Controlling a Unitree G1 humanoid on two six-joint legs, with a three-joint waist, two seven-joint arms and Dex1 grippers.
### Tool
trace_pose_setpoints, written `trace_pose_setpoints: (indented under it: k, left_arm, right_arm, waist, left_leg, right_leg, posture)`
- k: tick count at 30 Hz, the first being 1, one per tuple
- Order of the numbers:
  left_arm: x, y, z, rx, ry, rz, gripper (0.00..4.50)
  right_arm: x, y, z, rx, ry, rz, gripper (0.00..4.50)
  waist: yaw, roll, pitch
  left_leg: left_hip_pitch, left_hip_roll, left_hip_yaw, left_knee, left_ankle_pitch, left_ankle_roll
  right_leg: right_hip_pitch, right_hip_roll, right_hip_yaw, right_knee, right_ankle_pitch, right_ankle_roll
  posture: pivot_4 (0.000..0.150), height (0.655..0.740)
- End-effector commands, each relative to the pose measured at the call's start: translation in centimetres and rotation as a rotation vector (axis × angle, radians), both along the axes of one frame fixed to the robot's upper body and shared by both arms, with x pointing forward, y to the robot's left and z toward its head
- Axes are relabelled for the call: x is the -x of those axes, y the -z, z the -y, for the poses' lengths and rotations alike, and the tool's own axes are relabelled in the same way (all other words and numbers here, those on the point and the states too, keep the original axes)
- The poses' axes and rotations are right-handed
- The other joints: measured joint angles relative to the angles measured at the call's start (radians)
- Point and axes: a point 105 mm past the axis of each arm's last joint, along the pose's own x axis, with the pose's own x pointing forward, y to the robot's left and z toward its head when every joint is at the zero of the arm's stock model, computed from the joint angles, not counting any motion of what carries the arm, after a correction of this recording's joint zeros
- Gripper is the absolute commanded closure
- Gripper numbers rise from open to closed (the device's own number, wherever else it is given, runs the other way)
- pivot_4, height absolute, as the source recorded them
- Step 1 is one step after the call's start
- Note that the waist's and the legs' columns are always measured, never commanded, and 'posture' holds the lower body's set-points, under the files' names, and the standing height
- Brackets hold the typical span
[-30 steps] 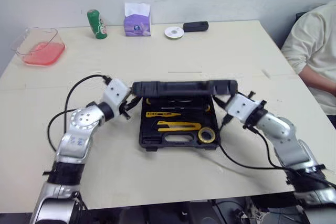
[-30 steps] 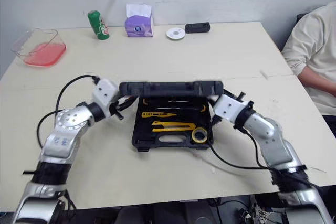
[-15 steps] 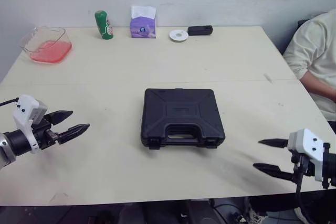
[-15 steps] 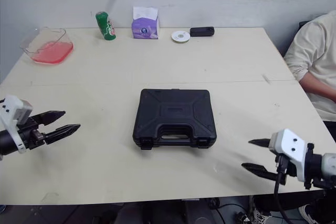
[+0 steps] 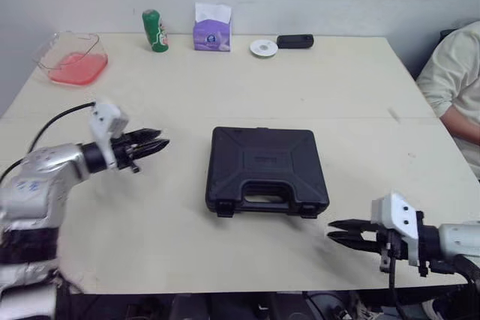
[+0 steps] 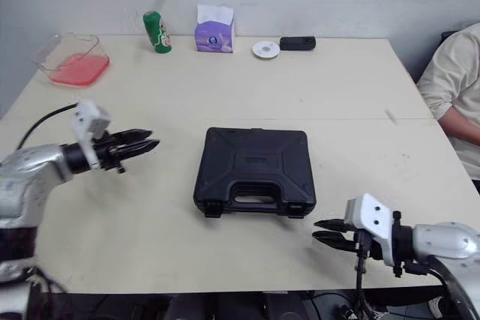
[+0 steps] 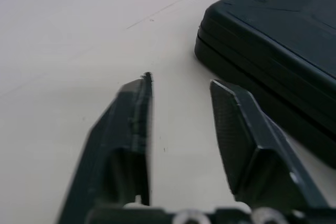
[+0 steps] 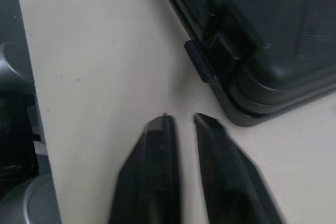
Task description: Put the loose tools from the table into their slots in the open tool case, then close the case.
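Now | tool case (image 5: 266,168) closed, flat | clear tub (image 5: 72,58) holds pink contents

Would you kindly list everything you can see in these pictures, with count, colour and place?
tool case: one, black, lid shut, middle of the table.
container: one, clear with pink contents, far left corner.
can: one, green, upright, far edge.
tissue box: one, purple, far edge, right of the can.
disc: one, white, right of the tissue box.
small device: one, black, beside the disc.
table: one, pale cream.
person: one, cream sleeve, at the table's right side.
left gripper: one, black fingers, open, left of the tool case.
right gripper: one, black fingers, slightly open, by the tool case's near right corner.
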Motion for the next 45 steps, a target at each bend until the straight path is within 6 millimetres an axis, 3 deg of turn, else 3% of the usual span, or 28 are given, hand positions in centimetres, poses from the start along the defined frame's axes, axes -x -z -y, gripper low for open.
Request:
trace_pose_setpoints:
  k: [1,8,11,16,23,30,33,37,39,40,42,45]
  left_arm:
    - [-2.6,0.7,1.3,-0.061,0.01,0.007,4.45]
    - [-6.8,0.8,4.2,0.015,0.001,-0.039,4.45]
    - [-7.4,1.5,7.1,-0.111,0.121,0.001,4.45]
    - [-7.7,2.0,8.3,-0.142,0.167,0.011,4.45]
    - [-5.3,3.2,8.9,-0.17,0.387,-0.021,4.45]
    - [-3.4,2.4,7.8,-0.161,0.487,0.008,4.45]
    - [-3.3,1.4,7.3,-0.169,0.483,0.036,4.45]
    - [-2.8,-2.3,8.2,-0.124,0.515,0.101,4.45]
    - [-1.9,-4.5,10.3,-0.073,0.585,0.135,4.45]
    - [-1.2,-5.2,12.4,-0.06,0.641,0.154,4.45]
    - [-0.1,-5.2,16.1,-0.08,0.727,0.172,4.45]
    - [1.0,-3.4,20.3,-0.127,0.808,0.169,4.45]
  right_arm:
    - [-0.3,0.8,-0.7,0.015,-0.01,0.005,4.5]
    - [-1.7,1.5,-1.1,0.036,0.009,0.033,4.5]
    - [-2.8,1.7,-0.9,0.034,0.047,0.062,4.5]
    - [-3.4,1.7,-0.9,0.031,0.081,0.086,4.5]
    - [-5.1,0.9,1.4,0.077,0.173,0.15,4.5]
    - [-4.9,0.0,4.3,0.127,0.223,0.143,4.5]
    - [-4.2,0.0,5.1,0.144,0.224,0.113,4.5]
    - [-2.9,-0.3,6.2,0.156,0.242,0.079,4.5]
    - [-2.5,-0.4,6.4,0.149,0.259,0.072,4.5]
    - [-2.3,-0.5,6.4,0.142,0.265,0.07,4.5]
    - [-2.2,-0.5,6.1,0.124,0.274,0.069,4.5]
    - [-2.2,-0.2,5.5,0.119,0.273,0.069,4.5]
  waist:
    - [0.005,0.0,0.0]
    - [0.007,-0.001,0.0]
    - [0.008,-0.001,0.0]
    - [0.002,-0.001,0.0]
    - [0.006,-0.001,0.0]
    - [0.005,-0.001,0.0]
    - [0.006,-0.001,0.0]
    - [0.006,-0.001,0.0]
    - [0.006,-0.001,0.0]
    - [0.009,-0.001,0.0]
    - [0.012,0.0,0.0]
    - [0.013,0.0,-0.001]
  left_leg:
    - [0.0,-0.001,0.001,0.001,0.0,0.0]
    - [-0.004,-0.001,0.003,0.004,0.0,0.003]
    - [-0.004,-0.001,0.005,0.004,0.001,0.003]
    - [-0.005,-0.001,0.005,0.003,0.001,0.003]
    - [-0.005,-0.002,0.007,0.005,0.001,0.002]
    - [-0.005,-0.001,0.005,0.008,0.001,0.002]
    - [-0.005,0.0,0.004,0.008,0.001,0.002]
    - [-0.005,-0.001,0.003,0.008,0.001,0.002]
    - [-0.005,-0.001,0.003,0.01,0.001,0.002]
    - [-0.005,-0.001,0.002,0.01,0.001,0.002]
    - [-0.008,-0.002,0.002,0.014,0.001,0.003]
    - [-0.012,-0.005,0.001,0.018,0.0,0.006]
  right_leg:
    - [0.0,0.0,0.0,0.0,0.0,0.001]
    - [-0.009,0.001,0.001,0.005,0.002,0.004]
    - [-0.009,0.001,0.001,0.005,0.002,0.004]
    - [-0.01,0.002,0.002,0.005,0.002,0.004]
    - [-0.01,0.001,0.002,0.008,0.002,0.004]
    - [-0.011,0.001,0.002,0.011,0.002,0.003]
    - [-0.01,0.001,0.002,0.011,0.002,0.003]
    - [-0.01,0.001,0.002,0.011,0.001,0.003]
    - [-0.01,0.001,0.001,0.012,0.001,0.003]
    - [-0.009,0.001,0.001,0.012,0.002,0.004]
    - [-0.008,0.001,0.001,0.012,0.001,0.005]
    - [-0.008,0.001,0.002,0.012,0.001,0.007]
  posture:
    - [0.15,0.7244]
    - [0.15,0.7244]
    - [0.15,0.7244]
    - [0.15,0.7244]
    - [0.15,0.7244]
    - [0.15,0.7244]
    - [0.15,0.7244]
    - [0.15,0.7244]
    - [0.15,0.7244]
    - [0.15,0.7244]
    - [0.15,0.7244]
    - [0.15,0.7244]
